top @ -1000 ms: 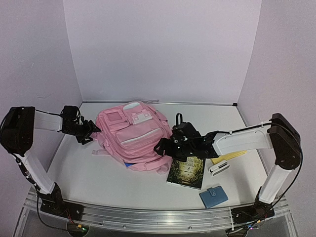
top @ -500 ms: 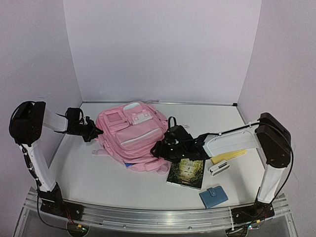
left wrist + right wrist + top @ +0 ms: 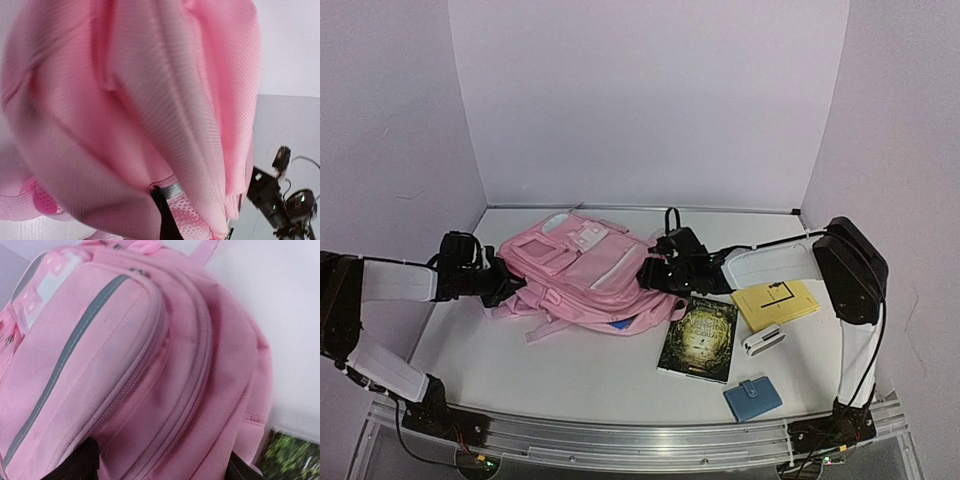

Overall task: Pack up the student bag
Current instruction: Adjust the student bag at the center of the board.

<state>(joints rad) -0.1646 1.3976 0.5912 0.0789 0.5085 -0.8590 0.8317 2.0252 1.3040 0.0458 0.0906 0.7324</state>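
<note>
The student bag, a large pink backpack with pale trim, lies front-up at the middle left of the table. My left gripper is at its left end, shut on a fold of pink fabric. In the left wrist view that fabric fills the frame, with one dark finger under a grey-edged seam. My right gripper is at the bag's right side. In the right wrist view its fingers stand wide apart, closed around the zipped bulge of the bag.
A dark green book lies right of the bag, with a yellow notebook beyond it. A small white item and a blue wallet sit nearer the front right. Something blue peeks from under the bag.
The left gripper has shut on the bag and drawn it left. The bag has turned and stretched out. The right gripper followed it back and left, uncovering the yellow notebook.
</note>
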